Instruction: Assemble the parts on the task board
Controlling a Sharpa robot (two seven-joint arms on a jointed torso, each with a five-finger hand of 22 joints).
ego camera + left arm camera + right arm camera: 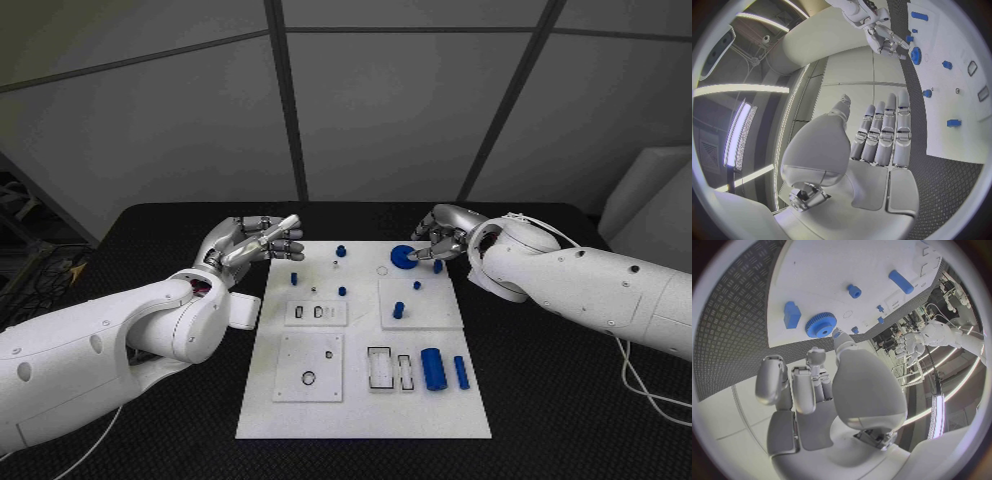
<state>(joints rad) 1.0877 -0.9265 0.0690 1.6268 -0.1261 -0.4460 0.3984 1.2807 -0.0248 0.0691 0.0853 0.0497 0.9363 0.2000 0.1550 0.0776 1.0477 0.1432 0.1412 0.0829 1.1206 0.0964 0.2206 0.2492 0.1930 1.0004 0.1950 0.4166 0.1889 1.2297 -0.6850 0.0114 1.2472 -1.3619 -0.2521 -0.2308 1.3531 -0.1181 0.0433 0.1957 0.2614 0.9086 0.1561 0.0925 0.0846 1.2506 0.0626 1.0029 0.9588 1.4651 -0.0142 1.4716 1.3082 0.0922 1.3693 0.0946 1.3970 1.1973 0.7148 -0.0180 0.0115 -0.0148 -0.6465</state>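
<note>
Left hand [257, 240] hovers over the black desk [159, 230] just off the task board's [361, 410] far left corner, fingers stretched out straight and close together, thumb set apart, holding nothing. From its own wrist camera the left hand [879, 135] is seen flat and released, with the task board [967, 135] lying past its fingertips and several small blue parts on it, among them a blue peg [954, 122] and a blue stud [927, 93].

Right hand [440, 238] sits at the board's far right corner, its fingers curled downward over a blue gear [405, 256] that rests on the board. In the head view the fingertips are at the gear's edge; whether they actually grip it cannot be told. The right wrist view shows the right hand [817, 385] with its fingers bent, their tips just short of the blue gear [821, 324], which lies flat on the white plate near its edge, and a blue block [791, 314] stands just beside the gear.

Nearer the robot than both hands, a thick blue cylinder [431, 369] and a thinner blue rod [462, 372] lie side by side on the board, next to a clear rectangular piece [379, 368]. A small upright blue pin [342, 250] stands on the board between the two hands.
</note>
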